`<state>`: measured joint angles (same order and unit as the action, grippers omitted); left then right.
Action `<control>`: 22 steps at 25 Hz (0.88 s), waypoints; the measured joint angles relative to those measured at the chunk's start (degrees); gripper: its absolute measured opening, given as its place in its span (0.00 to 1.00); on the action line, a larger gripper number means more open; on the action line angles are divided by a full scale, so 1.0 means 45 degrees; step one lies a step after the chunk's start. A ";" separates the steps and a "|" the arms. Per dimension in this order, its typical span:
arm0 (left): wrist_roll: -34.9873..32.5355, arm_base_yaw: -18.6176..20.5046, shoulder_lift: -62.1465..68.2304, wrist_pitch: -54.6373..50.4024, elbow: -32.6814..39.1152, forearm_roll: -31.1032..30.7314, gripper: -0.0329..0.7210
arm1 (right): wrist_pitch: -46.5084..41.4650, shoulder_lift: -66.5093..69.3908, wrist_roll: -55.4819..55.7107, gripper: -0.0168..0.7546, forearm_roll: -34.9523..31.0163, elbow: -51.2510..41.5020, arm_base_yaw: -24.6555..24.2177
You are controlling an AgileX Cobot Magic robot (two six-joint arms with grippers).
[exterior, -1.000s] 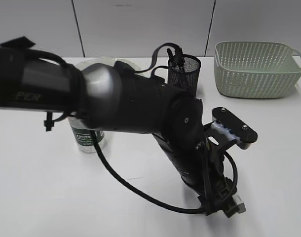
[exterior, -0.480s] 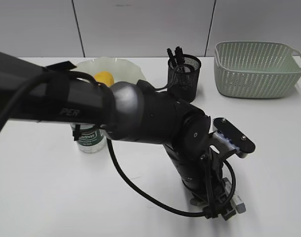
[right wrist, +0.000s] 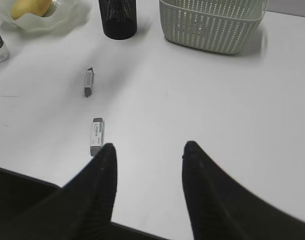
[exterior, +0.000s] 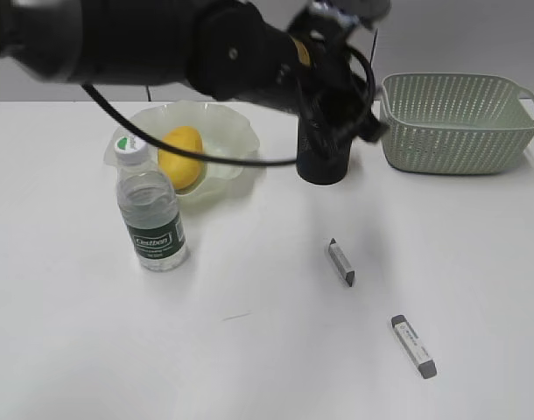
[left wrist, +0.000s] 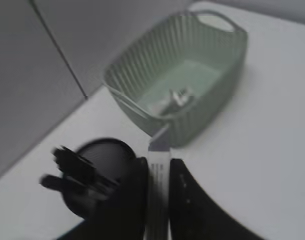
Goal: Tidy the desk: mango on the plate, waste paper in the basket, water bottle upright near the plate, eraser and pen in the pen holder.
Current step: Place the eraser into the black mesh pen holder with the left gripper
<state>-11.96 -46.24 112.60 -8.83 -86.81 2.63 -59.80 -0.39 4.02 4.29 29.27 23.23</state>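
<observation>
My left gripper [left wrist: 158, 162] is shut on a white-and-grey eraser [left wrist: 158, 150]. It hangs just right of the black mesh pen holder [left wrist: 100, 155], which has dark pens in it. In the exterior view this gripper [exterior: 350, 114] is a dark blur over the pen holder [exterior: 322, 166]. The mango [exterior: 180, 155] lies on the pale-green plate [exterior: 232, 131]. The water bottle [exterior: 150, 214] stands upright in front of the plate. The waste paper [left wrist: 177, 97] lies in the basket [exterior: 460, 122]. My right gripper [right wrist: 148, 150] is open and empty, high over the desk [exterior: 249, 350].
Two more erasers lie on the desk, one mid-table [exterior: 341, 262] and one at the front right [exterior: 413, 346]. The right wrist view shows them [right wrist: 89, 81] [right wrist: 96, 136] to the left of my right gripper. A wall runs behind the basket.
My left arm has risen from the front right of the desk and swung back to the pen holder. The plate, mango and bottle are now uncovered.
</observation>
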 joint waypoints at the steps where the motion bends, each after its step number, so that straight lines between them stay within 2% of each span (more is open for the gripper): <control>1: 0.0000 0.0311 0.0129 0.0352 -0.0301 -0.0074 0.15 | 0.0000 0.0000 0.0000 0.47 0.0000 0.0000 0.0000; 5: 0.0000 0.0892 0.1368 0.0725 -0.2187 -0.0286 0.15 | 0.0000 0.0000 0.0000 0.44 0.0000 0.0000 0.0000; 11: 0.0000 0.1093 0.3440 0.0725 -0.4602 -0.0331 0.15 | 0.0011 0.0000 0.0000 0.43 0.0000 0.0000 0.0000; 20: 0.0000 0.1464 0.4569 0.1060 -0.5036 -0.0386 0.15 | 0.0011 0.0000 0.0000 0.43 0.0000 0.0000 0.0000; 22: 0.0000 0.1517 0.4569 0.1296 -0.5060 -0.0400 0.18 | 0.0011 0.0000 0.0000 0.43 0.0000 0.0000 0.0000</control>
<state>-11.96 -39.42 133.16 -3.00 -109.58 0.83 -59.75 -0.39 4.02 4.29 29.27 23.23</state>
